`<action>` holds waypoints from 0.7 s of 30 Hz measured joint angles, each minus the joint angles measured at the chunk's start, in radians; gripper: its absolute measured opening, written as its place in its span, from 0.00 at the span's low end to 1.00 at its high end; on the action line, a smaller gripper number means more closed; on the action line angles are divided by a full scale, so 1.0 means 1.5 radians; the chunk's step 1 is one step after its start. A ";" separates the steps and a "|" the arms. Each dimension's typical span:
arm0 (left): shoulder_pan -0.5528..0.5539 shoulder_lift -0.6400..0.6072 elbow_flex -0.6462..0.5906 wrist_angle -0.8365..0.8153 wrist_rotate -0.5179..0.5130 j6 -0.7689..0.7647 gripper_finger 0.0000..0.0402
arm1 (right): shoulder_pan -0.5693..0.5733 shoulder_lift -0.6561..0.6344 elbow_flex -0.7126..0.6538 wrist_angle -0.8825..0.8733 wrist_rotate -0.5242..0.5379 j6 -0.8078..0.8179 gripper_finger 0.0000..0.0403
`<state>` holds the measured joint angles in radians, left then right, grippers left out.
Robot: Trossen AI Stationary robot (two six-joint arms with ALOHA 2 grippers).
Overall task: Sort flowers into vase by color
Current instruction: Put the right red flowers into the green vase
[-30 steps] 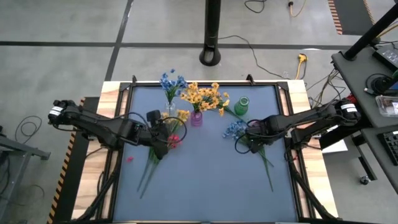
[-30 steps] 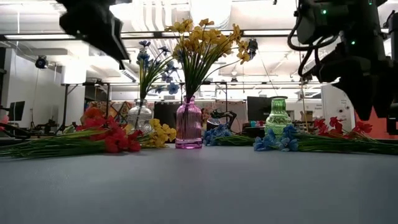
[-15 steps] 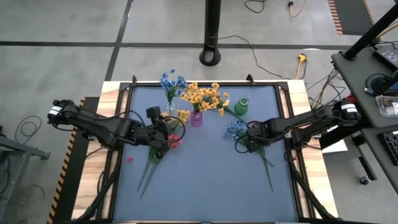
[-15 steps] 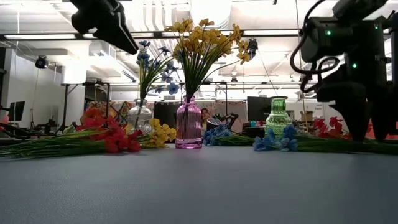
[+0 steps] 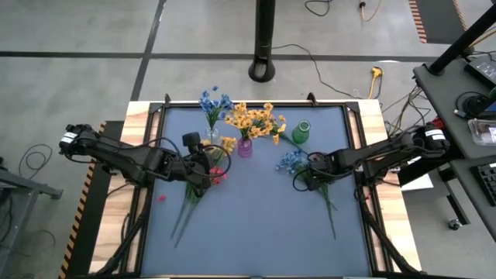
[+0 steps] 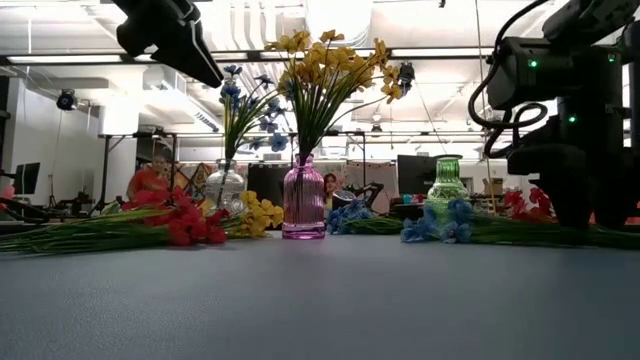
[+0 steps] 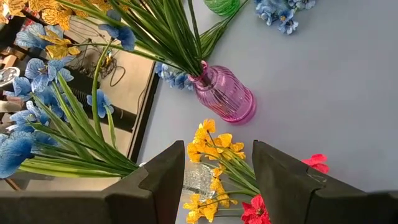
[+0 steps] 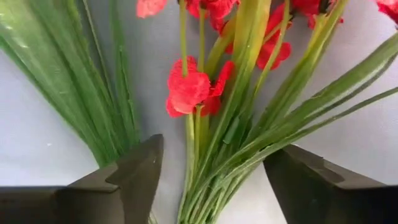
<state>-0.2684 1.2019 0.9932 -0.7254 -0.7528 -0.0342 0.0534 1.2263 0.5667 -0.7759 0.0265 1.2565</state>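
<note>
Right gripper (image 5: 311, 172) is low on the table's right half, fingers spread and straddling a bunch of green stems with red flowers (image 8: 193, 90); jaws not clamped, stems lie between them, right wrist view shows gaps on both sides. Just beside it, toward the middle, lies a loose blue flower sprig (image 5: 292, 161) flat on the blue mat (image 5: 256, 225).

Left gripper (image 5: 203, 160) is raised over the left half, above a pile of loose flowers: yellow sprig (image 7: 214, 155) and red blossoms (image 5: 218, 174) with long stems trailing toward the front-left. Its jaws are parted with nothing between them; left wrist view shows the yellow sprig on the mat through the gap.

Three vases at the back of the mat: clear vase (image 6: 224, 187) holding blue flowers (image 5: 212, 101), pink vase (image 6: 304, 203) in the middle holding yellow flowers (image 5: 253, 118), green vase (image 5: 301, 132) on the right with stems lying against it; cannot tell if anything is inside it.

One red petal (image 5: 161, 198) lies alone near the mat's left edge. A person in orange (image 6: 153, 178) is far behind the table in the low view.
</note>
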 joint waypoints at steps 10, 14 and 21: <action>0.000 0.000 0.000 0.007 0.000 0.000 0.43 | 0.000 -0.001 0.000 0.000 0.000 -0.002 0.35; 0.000 0.000 0.000 0.007 0.000 0.000 0.43 | 0.000 -0.001 0.000 0.000 0.005 -0.012 0.23; 0.000 0.000 0.001 0.008 0.000 0.000 0.43 | 0.000 -0.011 0.000 -0.009 0.012 -0.018 0.08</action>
<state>-0.2684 1.2026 0.9939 -0.7132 -0.7532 -0.0338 0.0532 1.2091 0.5669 -0.7893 0.0444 1.2295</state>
